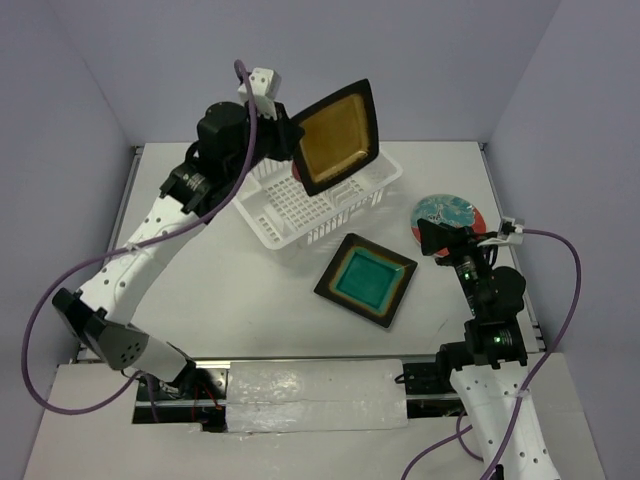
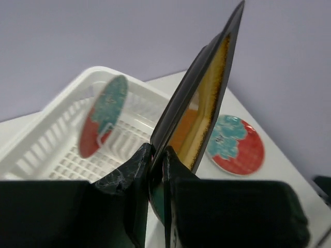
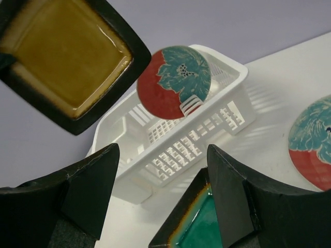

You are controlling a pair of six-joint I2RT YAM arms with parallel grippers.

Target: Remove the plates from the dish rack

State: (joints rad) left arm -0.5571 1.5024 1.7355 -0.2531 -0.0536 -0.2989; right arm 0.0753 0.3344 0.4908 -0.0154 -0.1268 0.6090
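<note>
one round plate (image 3: 173, 82) in the rack (image 3: 170, 155) hides behind the amber plate (image 1: 337, 135)

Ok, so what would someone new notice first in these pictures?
The amber square plate, pinched by its edge in the left gripper and held tilted above the white dish rack. Next, a round red plate standing on edge inside the rack, while a teal square plate and a second round plate lie flat on the table near it.
</note>
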